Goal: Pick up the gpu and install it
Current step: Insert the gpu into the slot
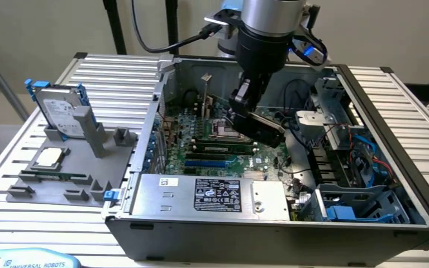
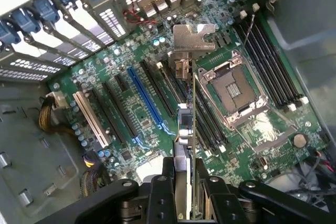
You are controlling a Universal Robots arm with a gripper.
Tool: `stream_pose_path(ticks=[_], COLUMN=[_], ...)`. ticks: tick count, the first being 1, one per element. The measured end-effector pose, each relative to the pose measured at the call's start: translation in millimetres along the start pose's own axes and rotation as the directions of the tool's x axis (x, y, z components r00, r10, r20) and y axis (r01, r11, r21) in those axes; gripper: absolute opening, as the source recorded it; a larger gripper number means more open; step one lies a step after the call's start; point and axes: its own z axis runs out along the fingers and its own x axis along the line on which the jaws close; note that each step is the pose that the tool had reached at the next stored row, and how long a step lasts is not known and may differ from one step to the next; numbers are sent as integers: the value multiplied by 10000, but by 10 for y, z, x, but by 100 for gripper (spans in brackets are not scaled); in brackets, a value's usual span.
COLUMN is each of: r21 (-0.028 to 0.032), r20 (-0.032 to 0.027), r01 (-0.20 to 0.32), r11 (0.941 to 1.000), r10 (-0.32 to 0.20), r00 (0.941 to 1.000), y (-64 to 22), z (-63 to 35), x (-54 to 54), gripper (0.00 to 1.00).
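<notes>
Currently, the gpu (image 1: 268, 129) is gripped by the closed claw (image 1: 244, 109) and is held inside the open case (image 1: 274, 223), tilted, above the motherboard (image 1: 207, 142) and clear of it. In the wrist view the gpu (image 2: 193, 40) is seen edge-on between the clamped fingers (image 2: 170, 182) of the claw (image 2: 190, 182), with its silver bracket at the far end, over the motherboard (image 2: 131, 98) beside the empty processor socket (image 2: 233, 90). No slot is entered by the card. Outside the case, to the exterior view's left of it, a hard drive (image 1: 58, 109) and a processor chip (image 1: 51, 158) are kept on a grey holder (image 1: 58, 187) on the tabletop (image 1: 118, 72).
</notes>
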Motion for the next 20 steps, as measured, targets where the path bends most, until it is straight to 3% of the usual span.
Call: stream_pose_path(ticks=[5,10,15,20], r21=[-25,-53,-84,-117], r20=[-30,-57,-83,-107], r01=[898,1798,2683,3546], r11=[9960,9837,9633,9350], r10=[-898,-1798,-2684,-3547], r00=[9960,9837,9633,9349], y=[-2,-4,-5,-6], z=[54,104,152,181], x=[1,3,4,5], gripper=[27,27,27,27])
